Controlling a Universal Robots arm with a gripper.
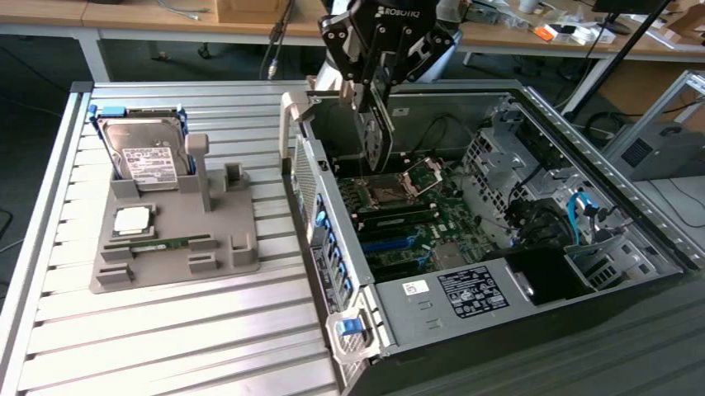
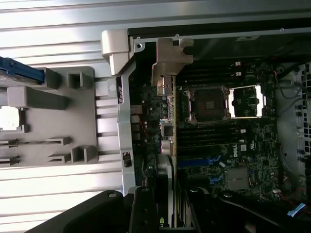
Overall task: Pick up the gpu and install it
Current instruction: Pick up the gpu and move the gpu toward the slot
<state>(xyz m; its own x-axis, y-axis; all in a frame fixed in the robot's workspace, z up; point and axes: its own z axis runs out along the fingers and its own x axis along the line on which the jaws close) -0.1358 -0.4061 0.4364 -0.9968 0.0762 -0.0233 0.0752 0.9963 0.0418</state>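
Holding the gpu (image 1: 380, 132) clamped in my gripper (image 1: 375, 81), I hang it straight below me, long axis pointing down, above the motherboard (image 1: 402, 210) inside the open case (image 1: 600, 144).

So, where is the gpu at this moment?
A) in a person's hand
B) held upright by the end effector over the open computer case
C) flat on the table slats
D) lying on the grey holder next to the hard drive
B: the end effector grips the gpu, which hangs upright over the open computer case.
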